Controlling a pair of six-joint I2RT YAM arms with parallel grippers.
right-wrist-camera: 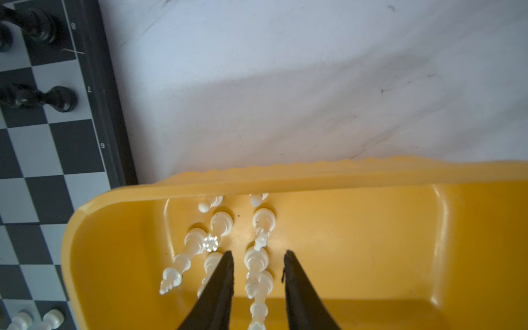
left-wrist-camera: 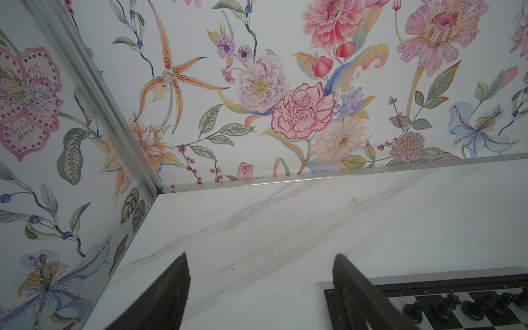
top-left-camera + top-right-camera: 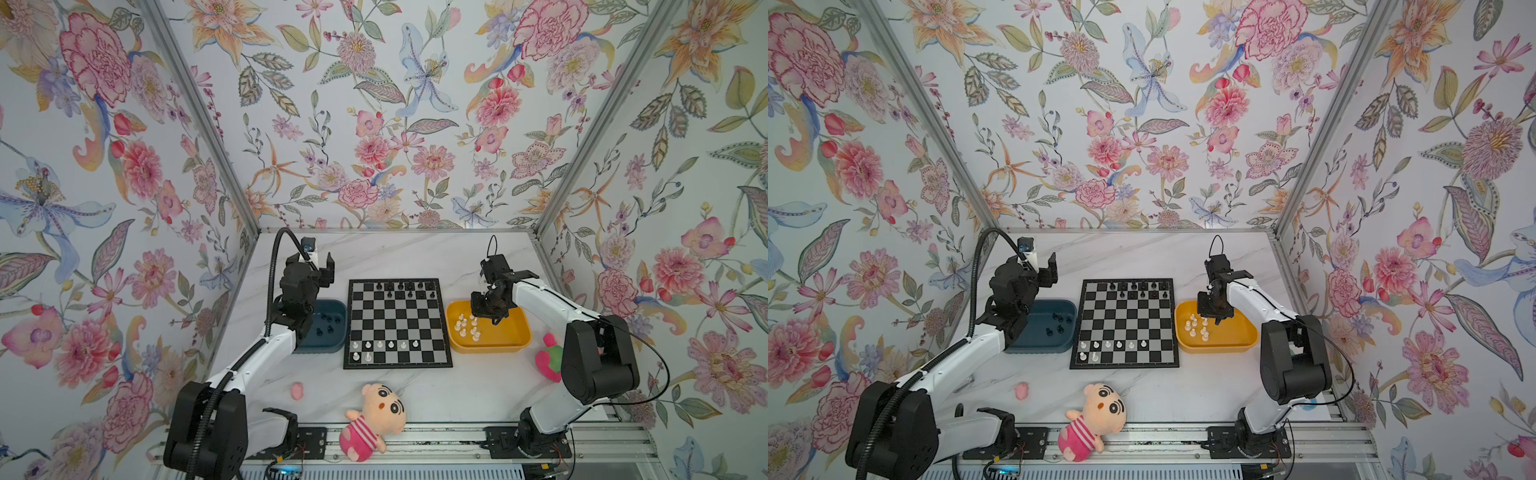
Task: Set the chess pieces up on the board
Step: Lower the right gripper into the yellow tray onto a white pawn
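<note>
Plush doll (image 3: 374, 419) before board (image 3: 397, 328). Right of it: right tool (image 1: 258, 253), slightly apart, above white pieces (image 1: 257, 261) in yellow tray (image 1: 371, 243). Left: left tool (image 2: 261, 254), wide apart.

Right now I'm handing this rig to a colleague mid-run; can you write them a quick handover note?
Left gripper: open, empty, raised near the blue tray.
Right gripper: open, hovering above the white pieces in the yellow tray, not gripping yet.
Done: board's far rows partly filled with black pieces, near rows with white pieces.
Left: the rest wait in both trays.
</note>
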